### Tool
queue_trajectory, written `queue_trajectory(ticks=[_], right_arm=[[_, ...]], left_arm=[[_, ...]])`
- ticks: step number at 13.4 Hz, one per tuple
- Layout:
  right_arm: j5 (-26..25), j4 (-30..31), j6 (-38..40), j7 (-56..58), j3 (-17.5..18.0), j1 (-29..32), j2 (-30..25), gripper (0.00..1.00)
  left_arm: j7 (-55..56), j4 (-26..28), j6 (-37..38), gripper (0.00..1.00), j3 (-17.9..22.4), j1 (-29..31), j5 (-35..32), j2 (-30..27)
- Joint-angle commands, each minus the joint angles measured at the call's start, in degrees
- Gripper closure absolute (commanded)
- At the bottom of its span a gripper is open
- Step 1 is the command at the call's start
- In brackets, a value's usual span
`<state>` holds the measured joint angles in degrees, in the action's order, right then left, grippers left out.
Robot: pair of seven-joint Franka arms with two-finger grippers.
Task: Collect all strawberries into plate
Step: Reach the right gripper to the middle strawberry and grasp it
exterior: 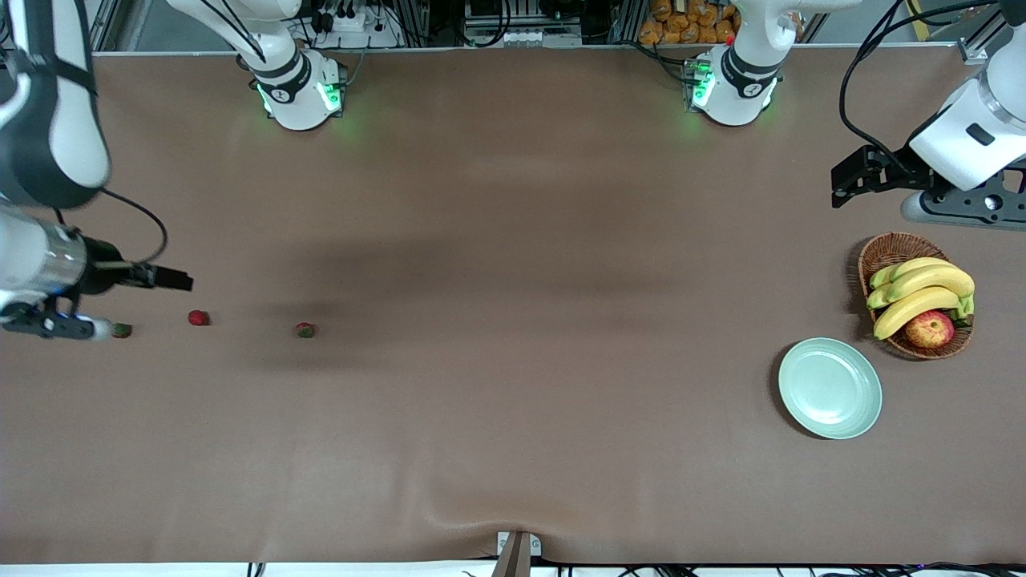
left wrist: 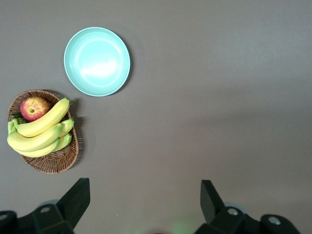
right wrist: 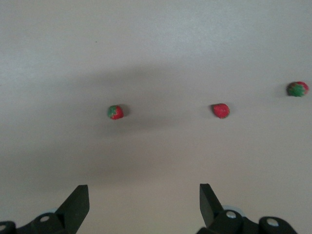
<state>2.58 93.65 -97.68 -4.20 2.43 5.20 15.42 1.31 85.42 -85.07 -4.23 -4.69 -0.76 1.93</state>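
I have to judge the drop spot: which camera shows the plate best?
The left wrist view: the plate sits whole and large from above, bare, beside the basket. The front view also shows the plate whole but smaller, nearer the camera than the basket. The right wrist view shows only strawberries, no plate.
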Motion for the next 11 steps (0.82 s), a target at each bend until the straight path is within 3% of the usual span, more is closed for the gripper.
queue_trajectory(ticks=[1,4,8,11], right_arm=[[-0.3,6.6,-6.9,-3.0,-0.2,-1.3,0.0,0.0],[0.8,10.7,-12.8,-5.7,-0.1,-3.5,2.4,0.0],[3.0,19.6,-28.1,-6.3,-0.1,-4.5,5.0,0.0],[3.0,19.8,-29.6,-9.8,-0.1,-6.4,7.6,0.0]], left_arm=[[0.3,-0.3,0.9,0.0,0.3,-0.1,0.8,-0.2],[0.3,-0.2,0.9,0.0,0.3,-0.1,0.8,-0.1],[0.3,-0.2,0.9,0.0,0.3,-0.1,0.8,0.0],[0.4,0.0,0.9,0.0,0.3,-0.3,0.8,0.1]])
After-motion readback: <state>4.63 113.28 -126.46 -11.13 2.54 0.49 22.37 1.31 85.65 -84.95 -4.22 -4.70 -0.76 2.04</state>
